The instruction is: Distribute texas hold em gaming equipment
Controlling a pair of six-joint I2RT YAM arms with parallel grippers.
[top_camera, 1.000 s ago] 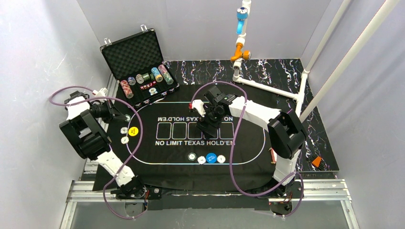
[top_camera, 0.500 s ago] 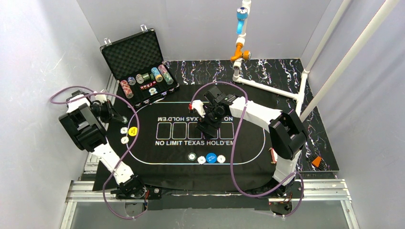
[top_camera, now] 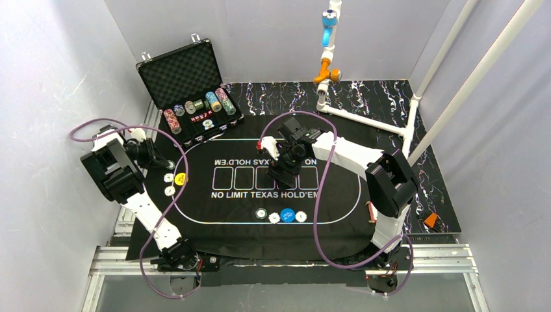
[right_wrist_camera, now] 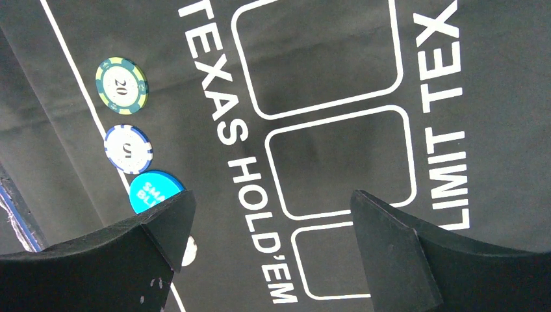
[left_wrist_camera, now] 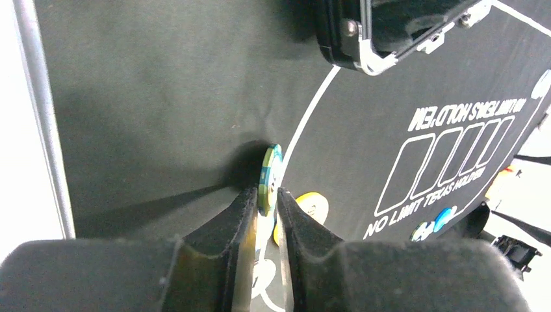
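Note:
A green-and-yellow striped poker chip (left_wrist_camera: 269, 170) stands on edge on the black mat, just outside its white oval line. My left gripper (left_wrist_camera: 266, 193) is shut on it, at the mat's left end (top_camera: 170, 162). Just beside it lie a yellow button (left_wrist_camera: 313, 204) (top_camera: 180, 177) and two white chips (top_camera: 169, 184). My right gripper (right_wrist_camera: 273, 218) hangs open and empty over the printed card boxes at mat centre (top_camera: 282, 173). Near the front line lie a green chip (right_wrist_camera: 121, 85), a white-blue chip (right_wrist_camera: 128, 149) and a blue button (right_wrist_camera: 153, 190).
The open black foam-lined case (top_camera: 174, 73) stands at the back left, with rows of chip stacks (top_camera: 198, 106) in it. Its corner (left_wrist_camera: 364, 55) is close to the left gripper. A white pipe frame (top_camera: 364, 120) rises at the back right.
The left arm's elbow has drawn back and to the left while its gripper stayed at the mat's left end with the chip. The right arm has not moved.

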